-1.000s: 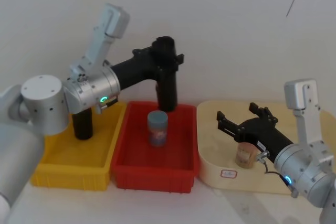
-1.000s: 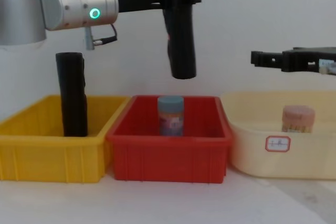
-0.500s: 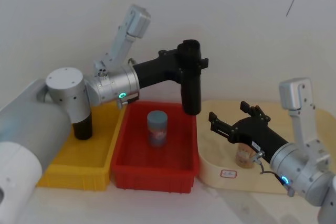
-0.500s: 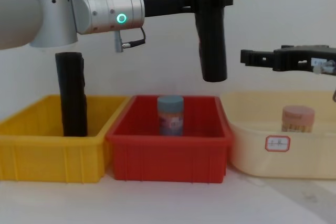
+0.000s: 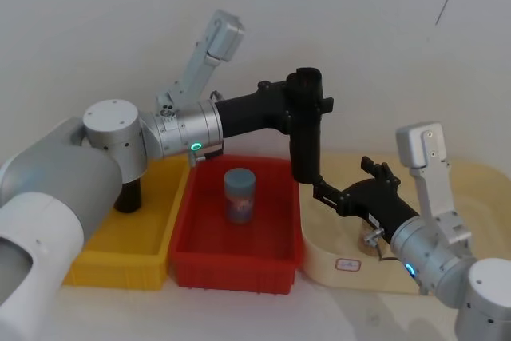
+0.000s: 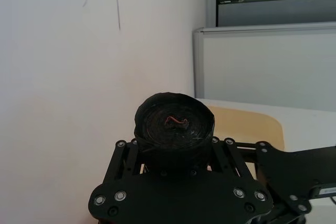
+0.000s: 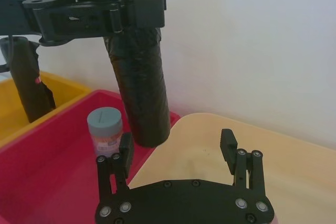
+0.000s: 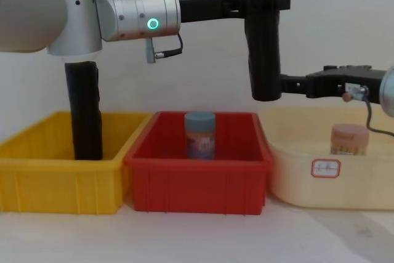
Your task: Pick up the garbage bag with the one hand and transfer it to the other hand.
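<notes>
Black garbage bag (image 8: 263, 53) upright, clamped in left gripper (image 8: 261, 4) | right gripper (image 7: 176, 140) fingers apart, just beside bag's lower end | red bin (image 8: 197, 158) below.

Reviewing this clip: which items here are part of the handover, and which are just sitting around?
In the job: garbage bag, clamped in the left gripper; right gripper, open near its lower end.
Lying about: second black roll in yellow bin; blue-lidded jar in red bin; beige jar in cream tray.
</notes>
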Controlling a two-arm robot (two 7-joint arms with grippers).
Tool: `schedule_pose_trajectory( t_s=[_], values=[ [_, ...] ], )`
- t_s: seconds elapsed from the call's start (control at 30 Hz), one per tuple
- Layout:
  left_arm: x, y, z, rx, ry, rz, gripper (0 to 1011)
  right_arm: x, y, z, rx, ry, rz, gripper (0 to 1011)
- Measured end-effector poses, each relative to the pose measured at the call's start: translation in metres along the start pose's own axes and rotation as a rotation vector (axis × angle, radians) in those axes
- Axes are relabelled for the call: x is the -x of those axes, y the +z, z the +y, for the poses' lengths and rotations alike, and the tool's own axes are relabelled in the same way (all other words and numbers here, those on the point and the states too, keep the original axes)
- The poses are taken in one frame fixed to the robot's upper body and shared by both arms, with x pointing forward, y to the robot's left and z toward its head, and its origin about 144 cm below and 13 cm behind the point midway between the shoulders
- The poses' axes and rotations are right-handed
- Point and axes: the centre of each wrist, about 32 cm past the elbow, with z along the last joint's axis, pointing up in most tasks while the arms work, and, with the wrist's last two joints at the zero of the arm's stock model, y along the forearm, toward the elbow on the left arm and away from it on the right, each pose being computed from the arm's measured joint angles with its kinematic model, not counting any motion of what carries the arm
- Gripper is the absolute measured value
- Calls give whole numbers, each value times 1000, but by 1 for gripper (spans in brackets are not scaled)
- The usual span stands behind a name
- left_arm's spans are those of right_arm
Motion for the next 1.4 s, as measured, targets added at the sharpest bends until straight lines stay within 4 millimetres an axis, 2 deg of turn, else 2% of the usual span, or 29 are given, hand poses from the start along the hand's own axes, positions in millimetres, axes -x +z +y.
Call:
schedule_pose_trajectory(
  t_s=[0.93,1.4],
  values=[
    [-1,0,-4,-5,-41,-1,519,11,9,20,-44,42,-43,1004],
    [-1,0,-4,-6,-43,-1,519,12,10,37,-43,69,-63,1004]
  ],
)
